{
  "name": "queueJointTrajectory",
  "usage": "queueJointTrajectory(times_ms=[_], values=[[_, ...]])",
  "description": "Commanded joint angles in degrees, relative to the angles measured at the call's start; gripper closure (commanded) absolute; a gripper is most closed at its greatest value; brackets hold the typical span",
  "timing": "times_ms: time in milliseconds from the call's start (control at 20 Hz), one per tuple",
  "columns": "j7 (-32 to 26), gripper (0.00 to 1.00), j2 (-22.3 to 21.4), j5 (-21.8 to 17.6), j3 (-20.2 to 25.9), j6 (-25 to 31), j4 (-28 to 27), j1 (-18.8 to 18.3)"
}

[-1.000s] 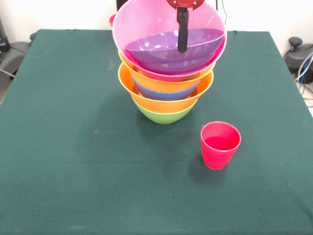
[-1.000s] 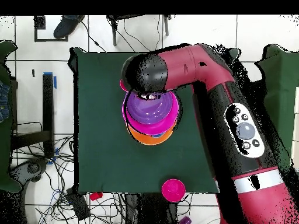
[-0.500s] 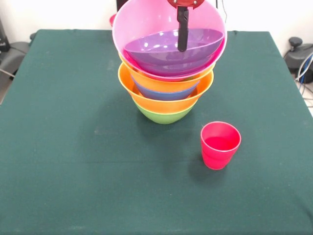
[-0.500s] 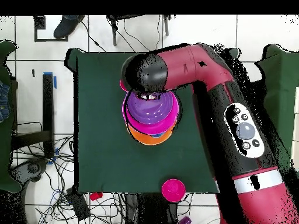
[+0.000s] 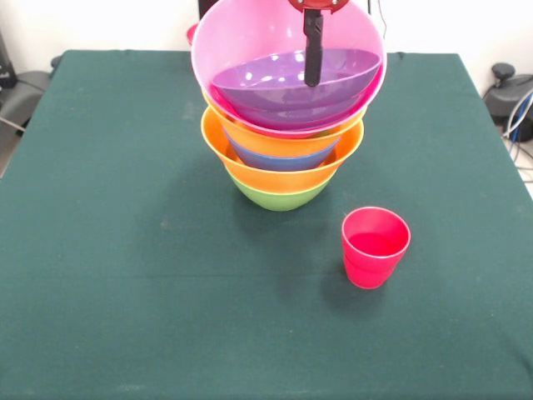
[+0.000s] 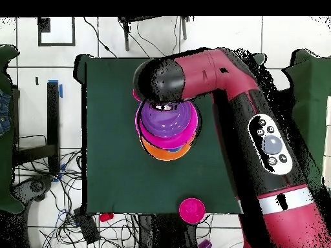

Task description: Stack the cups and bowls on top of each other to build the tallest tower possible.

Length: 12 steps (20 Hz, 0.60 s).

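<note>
The tower of nested glossy plastic bowls [image 5: 283, 142] stood toward the far middle of the green cloth-covered table [image 5: 125, 292], green bowl at the base, orange rims above, the wide purple bowl [image 5: 291, 83] lying in the big pink bowl [image 5: 250, 50] on top. The gripper [image 5: 312, 50] hung inside the pink bowl; only one dark finger showed, so I could not tell whether it was parted or closed. The small red tapered plastic cup [image 5: 375, 247] stood upright, well apart from the tower; it looked light, stiff and slick, best pinched across its thin rim.

The gripper [image 5: 312, 50] is cut off by the front view's top edge and hidden overhead by the arm [image 6: 213, 71]; its opening cannot be determined.
</note>
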Motion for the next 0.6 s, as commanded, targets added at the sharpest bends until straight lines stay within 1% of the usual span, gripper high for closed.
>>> queueJointTrajectory(times_ms=[50,600], values=[[-14.92,0.00,1.75,-2.43,0.78,6.79,0.60,0.42],[-14.67,0.00,2.05,-1.76,1.34,7.15,-1.87,0.71]])
